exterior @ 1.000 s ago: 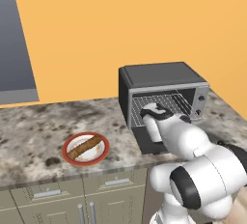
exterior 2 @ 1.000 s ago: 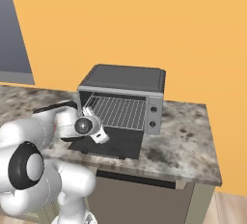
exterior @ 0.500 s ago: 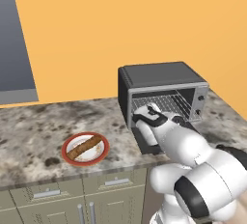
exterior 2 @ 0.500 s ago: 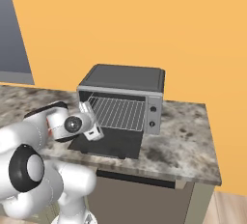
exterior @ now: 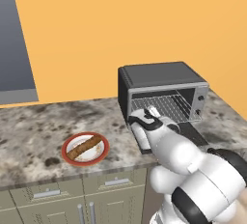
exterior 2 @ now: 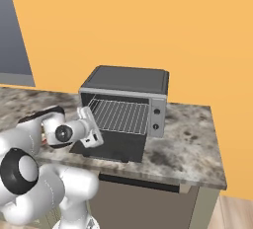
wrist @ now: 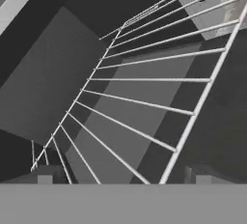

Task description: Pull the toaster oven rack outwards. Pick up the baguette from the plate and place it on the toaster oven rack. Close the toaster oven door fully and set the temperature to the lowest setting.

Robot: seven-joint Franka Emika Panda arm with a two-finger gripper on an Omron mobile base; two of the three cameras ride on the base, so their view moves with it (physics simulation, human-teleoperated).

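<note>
While pincer (wrist: 120, 179) gapes, rack (wrist: 144, 97) edge runs between its tips.

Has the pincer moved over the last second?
Yes. The pincer has drawn back leftward from the oven mouth, toward the counter's front.

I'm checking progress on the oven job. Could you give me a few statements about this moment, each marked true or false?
1. The toaster oven door is shut. False: it lies folded down, open.
2. The baguette lies on the plate. True.
3. The gripper is clamped on the baguette. False: it is open, at the rack.
4. The toaster oven stands on the counter. True.
</note>
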